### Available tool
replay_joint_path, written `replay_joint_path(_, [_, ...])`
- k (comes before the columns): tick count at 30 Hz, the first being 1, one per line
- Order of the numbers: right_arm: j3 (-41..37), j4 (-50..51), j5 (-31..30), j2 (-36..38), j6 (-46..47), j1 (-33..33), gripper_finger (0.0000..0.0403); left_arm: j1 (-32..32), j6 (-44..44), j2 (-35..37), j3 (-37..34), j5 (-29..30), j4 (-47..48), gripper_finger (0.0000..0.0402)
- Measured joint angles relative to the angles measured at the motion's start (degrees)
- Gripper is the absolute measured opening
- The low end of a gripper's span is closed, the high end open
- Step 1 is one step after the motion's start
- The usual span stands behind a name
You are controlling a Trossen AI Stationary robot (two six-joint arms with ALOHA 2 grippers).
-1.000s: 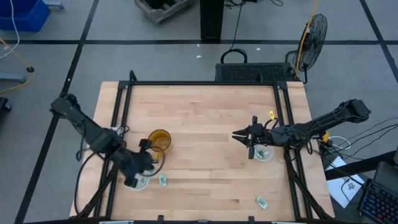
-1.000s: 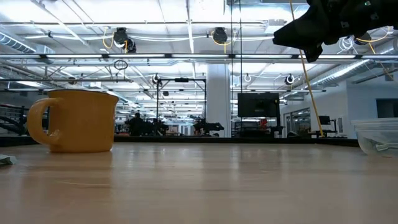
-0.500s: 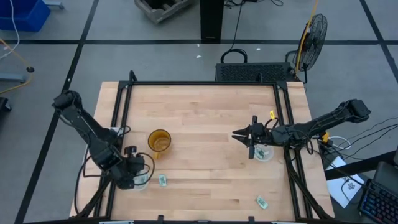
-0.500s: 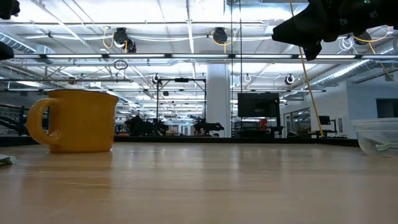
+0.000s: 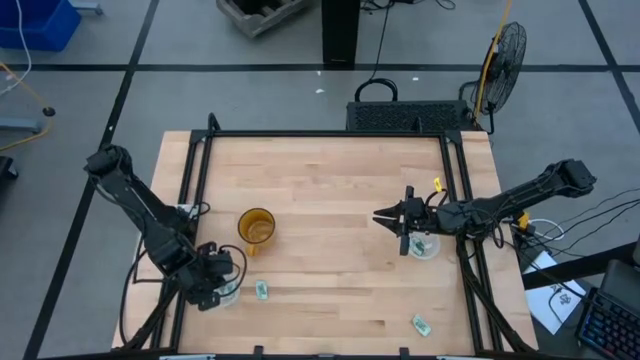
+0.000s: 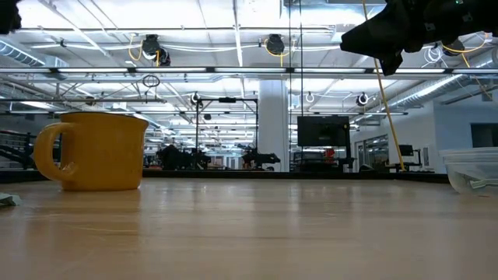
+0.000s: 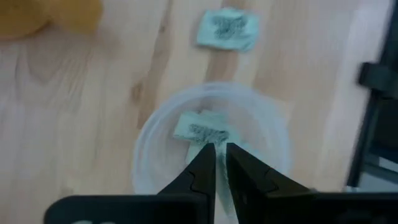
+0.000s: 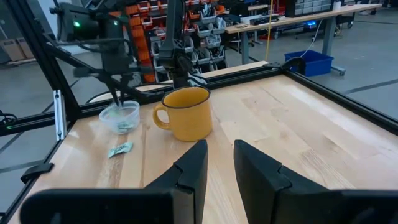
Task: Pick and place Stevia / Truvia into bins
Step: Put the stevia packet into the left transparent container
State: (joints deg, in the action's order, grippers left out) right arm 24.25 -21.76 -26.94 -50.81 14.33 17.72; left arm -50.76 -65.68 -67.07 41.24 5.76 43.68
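My left gripper (image 7: 221, 154) points down into the left clear bin (image 7: 149, 124), at the table's near-left (image 5: 225, 292). It is slightly open over a pale green Stevia sachet (image 7: 200, 130). Another sachet (image 7: 227, 28) lies flat on the wood just right of that bin (image 5: 261, 290). A third (image 5: 421, 324) lies near the near-right corner. The right bin (image 5: 424, 247) holds sachets. My right gripper (image 5: 398, 228) hovers beside the right bin, high above the table (image 6: 389, 39). It is a little open and holds nothing. My left gripper hovers over the sachet, coming from above and pointing down. The sachet reaches forward inside the bin. I cannot tell whether it rests on the bin's floor or on the other sachet there.
An amber mug (image 5: 256, 226) stands just beyond the left bin, toward the table's middle. A black frame rail (image 7: 379, 124) runs along the table's edges, close to the left bin. The table's middle and far half are bare wood (image 5: 330, 180).
My left arm has drawn back toward the table's left edge and turned, while its gripper has stayed over the left bin. The sachets on the table lie where they were.
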Motion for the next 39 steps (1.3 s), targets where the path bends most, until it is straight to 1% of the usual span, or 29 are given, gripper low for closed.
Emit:
replay_joint_path(7, [0.0,-0.1,0.0,0.0,0.0,0.0,0.0071,0.0,-3.3,0.0,-2.8,-2.4,-0.3,0.0068])
replay_joint_path(11, [0.0,-0.3,0.0,0.0,0.0,0.0,0.0071,0.6,-0.7,0.0,-1.5,-2.3,-0.8,0.007])
replay_joint_path(14, [0.0,-0.5,0.0,0.0,0.0,0.0,0.0071,2.1,0.9,0.0,0.6,-2.0,-3.0,0.0063])
replay_joint_path(17, [0.0,-1.0,0.0,0.0,0.0,0.0,0.0071,3.9,6.5,0.0,2.6,1.8,-7.5,0.005])
replay_joint_path(20, [0.0,-1.6,0.0,0.0,0.0,0.0,0.0071,5.9,16.6,0.0,3.1,5.8,-15.0,0.0036])
replay_joint_path(23, [0.0,-2.0,0.0,0.0,0.0,0.0,0.0071,7.8,24.9,-0.6,2.8,6.3,-19.5,0.0028])
replay_joint_path(26, [0.0,-2.0,0.0,0.0,0.0,0.0,0.0071,9.7,26.1,-3.1,2.1,6.3,-19.5,0.0027])
replay_joint_path(30, [0.0,-2.0,0.0,0.0,0.0,0.0,0.0071,11.4,26.6,-8.8,1.7,4.1,-19.6,0.0043])
replay_joint_path(34, [0.0,-2.0,0.0,0.0,0.0,0.0,0.0071,11.6,31.7,-14.6,1.6,3.8,-22.1,0.0074])
replay_joint_path(39, [0.0,-2.0,0.0,0.0,0.0,0.0,0.0071,11.6,33.7,-19.6,1.6,3.8,-24.5,0.0113])
